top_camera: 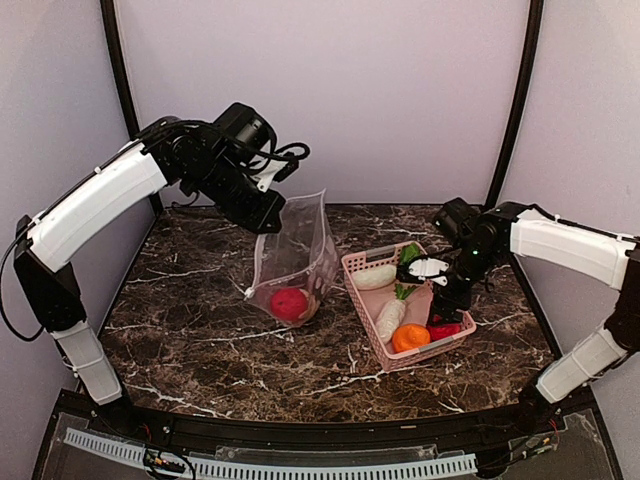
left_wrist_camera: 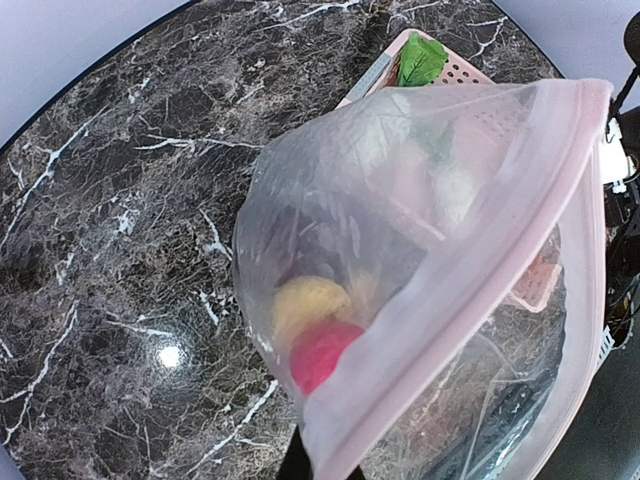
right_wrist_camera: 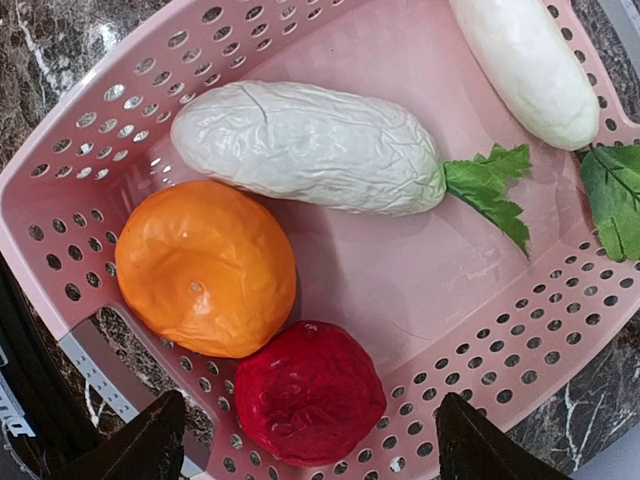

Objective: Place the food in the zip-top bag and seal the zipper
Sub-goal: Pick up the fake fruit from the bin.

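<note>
Food (top_camera: 289, 303) partly bagged: red ball (left_wrist_camera: 320, 355) and yellow-peach ball (left_wrist_camera: 308, 303) inside the zip-top bag (top_camera: 295, 250) pinched upright on the bench (top_camera: 200, 330) by left fingers (top_camera: 268, 216), zipper (left_wrist_camera: 470, 265) unsealed; orange (right_wrist_camera: 205, 265), second red ball (right_wrist_camera: 308, 392) and radishes (right_wrist_camera: 305, 148) waiting in the basket (right_wrist_camera: 450, 300) below wide-spread right fingers (right_wrist_camera: 150, 445).

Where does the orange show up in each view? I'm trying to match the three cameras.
Top external: the orange lies at the near end of the pink basket, beside a red piece.
Left wrist: not visible; the zip-top bag covers most of the pink basket.
Right wrist: left of centre, below the white radish.
Shared landmark: the pink basket.
</note>
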Tool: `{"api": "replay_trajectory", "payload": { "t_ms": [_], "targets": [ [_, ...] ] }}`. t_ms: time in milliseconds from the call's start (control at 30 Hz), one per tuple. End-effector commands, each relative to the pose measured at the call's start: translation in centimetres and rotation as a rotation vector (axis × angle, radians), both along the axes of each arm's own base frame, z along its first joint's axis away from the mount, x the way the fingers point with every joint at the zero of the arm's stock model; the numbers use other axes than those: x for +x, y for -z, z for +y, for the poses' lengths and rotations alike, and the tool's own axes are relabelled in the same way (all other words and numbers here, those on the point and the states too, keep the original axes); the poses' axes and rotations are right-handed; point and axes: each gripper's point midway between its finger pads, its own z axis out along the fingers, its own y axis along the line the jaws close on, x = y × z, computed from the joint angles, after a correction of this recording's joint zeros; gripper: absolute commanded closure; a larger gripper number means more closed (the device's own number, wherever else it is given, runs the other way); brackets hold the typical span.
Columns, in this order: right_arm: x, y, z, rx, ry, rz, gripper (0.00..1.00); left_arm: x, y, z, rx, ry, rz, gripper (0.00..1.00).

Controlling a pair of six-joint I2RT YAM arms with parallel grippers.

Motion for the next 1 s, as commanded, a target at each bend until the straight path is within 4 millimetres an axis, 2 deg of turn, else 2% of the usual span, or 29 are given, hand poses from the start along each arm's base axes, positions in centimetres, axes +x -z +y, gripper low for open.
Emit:
{"api": "replay_trajectory", "payload": {
  "t_ms": [0,467,967],
  "targets": [
    [-0.5,1.7,-1.1,-0.051,0.034,0.067,0.17,-0.6,-0.5,-0.1,-0.054,0.013,-0.005,0.99],
    [-0.1,3.9,-3.1,-0.155,0.065,0.099,0.20,-1.1,0.0,-0.8,-0.085,0.041,0.018,0.99],
    [-0.4,6.4,-4.1,-0.218,0.080,0.165,0.22,-1.6,0.7,-0.9,-0.101,0.054,0.036,0.99]
  ]
}}
